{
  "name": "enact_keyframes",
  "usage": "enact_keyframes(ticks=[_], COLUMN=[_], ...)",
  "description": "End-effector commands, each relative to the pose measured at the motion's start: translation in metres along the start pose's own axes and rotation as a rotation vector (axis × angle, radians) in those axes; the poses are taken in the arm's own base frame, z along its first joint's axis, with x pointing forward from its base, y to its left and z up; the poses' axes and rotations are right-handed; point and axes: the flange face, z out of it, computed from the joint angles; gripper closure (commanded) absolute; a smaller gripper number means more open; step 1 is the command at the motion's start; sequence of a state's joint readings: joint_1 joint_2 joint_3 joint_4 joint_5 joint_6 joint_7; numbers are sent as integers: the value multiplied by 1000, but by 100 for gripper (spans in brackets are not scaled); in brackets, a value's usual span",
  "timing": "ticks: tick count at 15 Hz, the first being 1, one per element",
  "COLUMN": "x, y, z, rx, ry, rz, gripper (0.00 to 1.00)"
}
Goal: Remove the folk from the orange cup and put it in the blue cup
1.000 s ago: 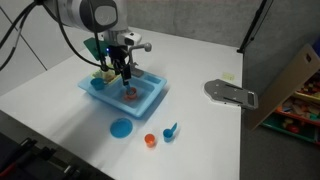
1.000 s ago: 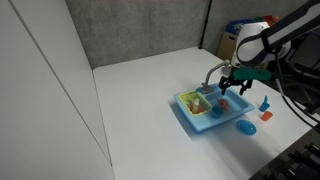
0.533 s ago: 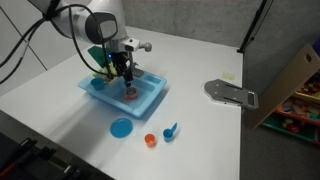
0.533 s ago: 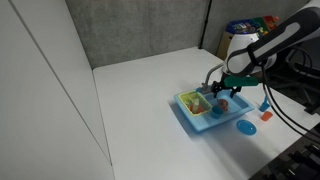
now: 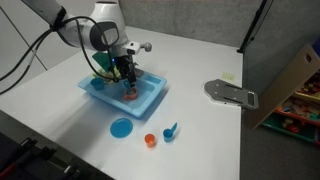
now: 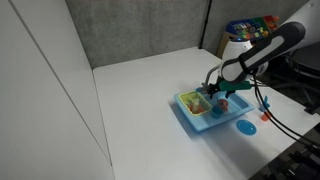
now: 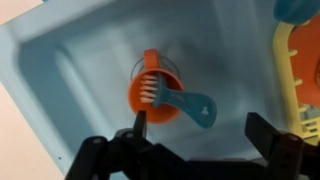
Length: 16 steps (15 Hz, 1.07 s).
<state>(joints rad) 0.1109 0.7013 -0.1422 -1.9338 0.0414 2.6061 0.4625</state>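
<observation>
The orange cup (image 7: pixel 150 88) stands inside the blue toy sink (image 7: pixel 70 60). The brush (image 7: pixel 185 103) lies across the cup's rim, pale bristles over the cup and light blue handle pointing out to the right. My gripper (image 7: pixel 200 140) is open and empty just above them, and the handle's end lies between its fingers. In both exterior views the gripper (image 5: pixel 125 74) (image 6: pixel 219 92) hangs low over the sink (image 5: pixel 148 100) (image 6: pixel 192 120). A round light blue thing (image 7: pixel 298 8), perhaps the blue cup, is cut off at the wrist view's top right corner.
A yellow rack (image 7: pixel 300 70) sits in the sink beside the cup. On the table before the sink lie a flat blue plate (image 5: pixel 121 128), a smaller orange cup (image 5: pixel 150 140) and a blue scoop-like piece (image 5: pixel 171 131). A grey metal piece (image 5: pixel 232 93) and a cardboard box (image 5: pixel 295 75) are further off.
The arm has leaned over and the gripper has come down a little closer to the orange cup in the sink. The gripper stays open. The toys have not moved.
</observation>
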Motion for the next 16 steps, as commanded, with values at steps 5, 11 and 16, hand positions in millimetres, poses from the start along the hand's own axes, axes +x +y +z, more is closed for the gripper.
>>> enact_keyframes(ticks=[5,11,16], x=[6,7,9], y=[-4,2,11], z=[8,3,-16], rx=[-24,-35,-30], ry=[9,8,0], rz=[-2,13,34], gripper=[33,84,97])
